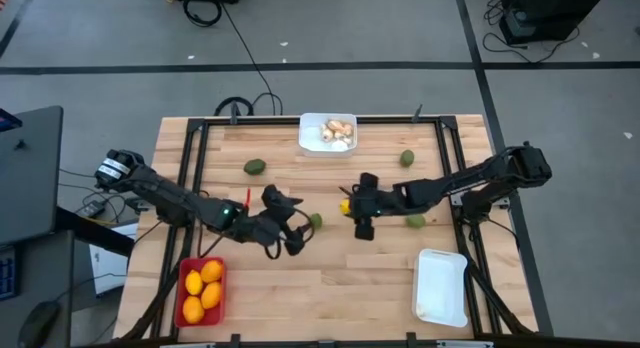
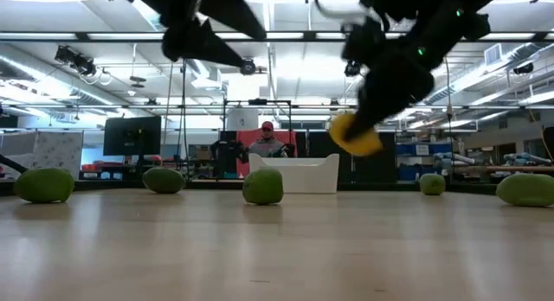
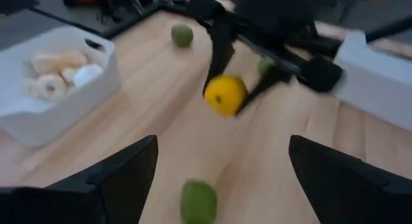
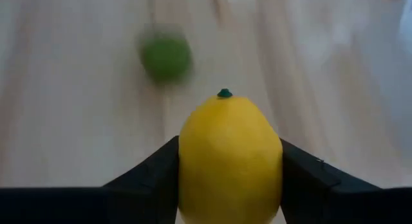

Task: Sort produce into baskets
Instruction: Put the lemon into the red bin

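Produce first: a round yellow-orange citrus fruit (image 1: 344,205) sits pinched in the right claw (image 1: 350,208), lifted clear of the pale wooden table (image 1: 330,278) near its centre; the low view shows the fruit (image 2: 353,134) hanging above the boards, and the wrist view has both dark fingers (image 4: 302,176) pressed against its sides. Left claw (image 1: 295,223) hovers at nine o'clock of it, jaws spread wide, holding nothing. Between the two claws lies a small dark green oval fruit (image 1: 315,220) on the wood. More green ones: one (image 1: 255,167) out at ten o'clock, one (image 1: 407,158) at two o'clock, one (image 1: 415,221) just at four o'clock of the right claw. At twelve o'clock, touching the far edge, the white rectangular tray (image 1: 327,133) carries pale beige mushroom-like pieces (image 1: 337,132). Red shallow tray (image 1: 188,278) at seven o'clock, near the front edge, holds orange fruits (image 1: 203,288). Second white tray (image 1: 441,286) at five o'clock, by the front right corner. Bare wood runs wide open along the front, between the red and white trays.
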Tool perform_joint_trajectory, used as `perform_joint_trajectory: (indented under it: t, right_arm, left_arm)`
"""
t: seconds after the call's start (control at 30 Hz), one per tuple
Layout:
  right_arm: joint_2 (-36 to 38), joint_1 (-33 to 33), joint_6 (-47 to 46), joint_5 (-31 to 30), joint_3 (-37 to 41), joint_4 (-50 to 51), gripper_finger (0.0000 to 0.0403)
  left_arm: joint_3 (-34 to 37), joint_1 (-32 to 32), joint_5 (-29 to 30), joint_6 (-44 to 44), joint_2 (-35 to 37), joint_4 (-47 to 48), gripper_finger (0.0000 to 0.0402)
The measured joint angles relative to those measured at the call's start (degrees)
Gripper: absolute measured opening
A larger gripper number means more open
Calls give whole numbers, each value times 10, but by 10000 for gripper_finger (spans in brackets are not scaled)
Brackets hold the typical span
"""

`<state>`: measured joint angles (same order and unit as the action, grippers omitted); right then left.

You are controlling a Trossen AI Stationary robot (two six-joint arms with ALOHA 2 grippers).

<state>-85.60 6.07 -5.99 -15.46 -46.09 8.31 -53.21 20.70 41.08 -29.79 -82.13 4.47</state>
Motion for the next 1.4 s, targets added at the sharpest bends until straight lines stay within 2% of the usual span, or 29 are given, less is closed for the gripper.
perform_joint_trajectory:
  t: [0.1, 0.2, 0.4, 0.53, 0.67, 0.97, 1.23, 1.4]
  right_arm:
    - [0, 23, 81, -37, 0, -99, 214]
    - [0, 37, 160, -85, 0, -179, 213]
    - [0, 34, 254, -140, 0, -266, 214]
    - [-1, 25, 266, -152, 0, -264, 214]
    - [-12, 19, 266, -156, 0, -266, 215]
    - [-15, 19, 270, -164, 0, -278, 215]
    - [-15, 18, 271, -157, 0, -295, 216]
    - [-16, 18, 272, -152, 2, -289, 216]
  left_arm:
    - [0, -21, -3, 12, 0, -17, 355]
    - [0, -48, -40, 12, 0, -18, 355]
    - [0, -97, -96, 28, 0, -58, 355]
    - [0, -115, -122, 78, 0, -112, 355]
    - [0, -128, -124, 102, 0, -148, 355]
    - [0, -161, -127, 100, -13, -127, 355]
    - [0, -174, -238, 100, -57, -185, 355]
    - [0, -181, -226, 101, -70, -192, 354]
